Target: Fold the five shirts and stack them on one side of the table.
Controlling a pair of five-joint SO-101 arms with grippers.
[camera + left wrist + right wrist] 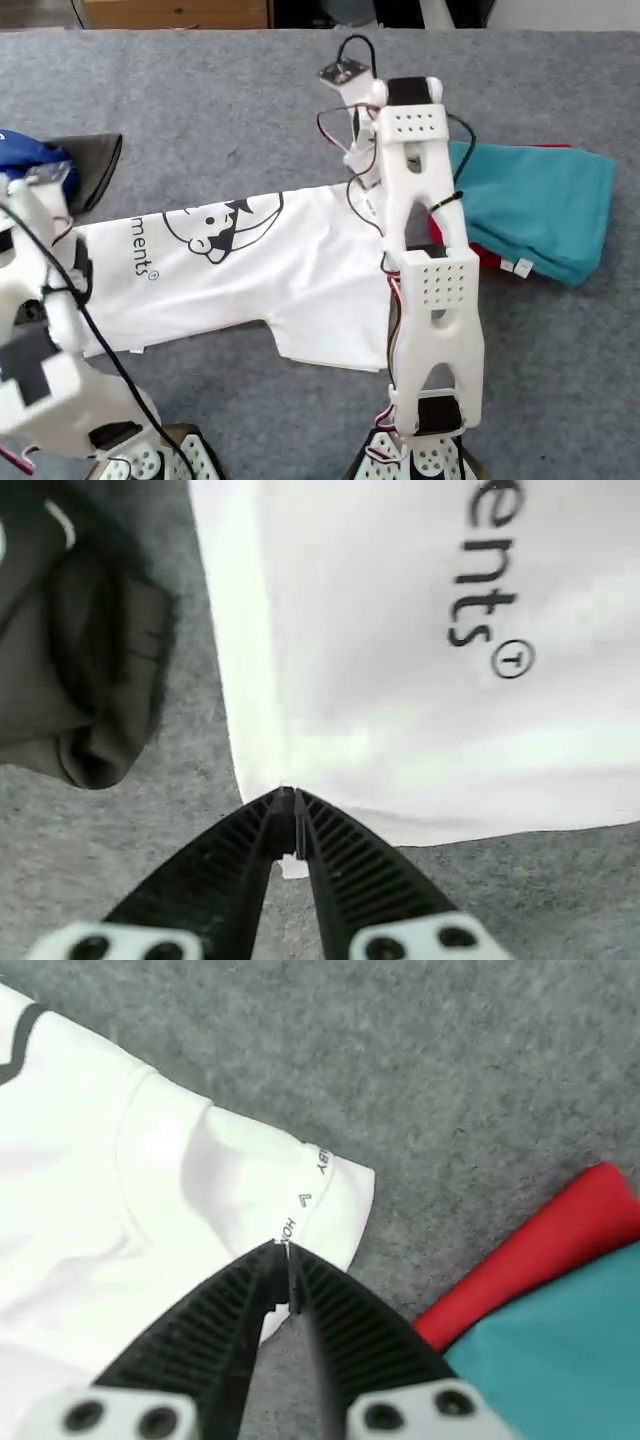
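I see a white printed cotton T-shirt (290, 280) lying folded in half centrally, a folded teal shirt (540, 200) atop a red shirt (487, 257) at right, and a crumpled dark grey shirt (95, 165) and blue shirt (30, 155) at left.

A fixed camera looks steeply down from high above, taking in the whole white shirt (290, 270) and both my arms. My left wrist camera hangs close over that shirt's printed hem corner, facing down past my left pincer (290, 805). My right wrist camera hangs equally close over the shirt's opposite end, past my right pincer (282, 1255). All three views share the shirt.
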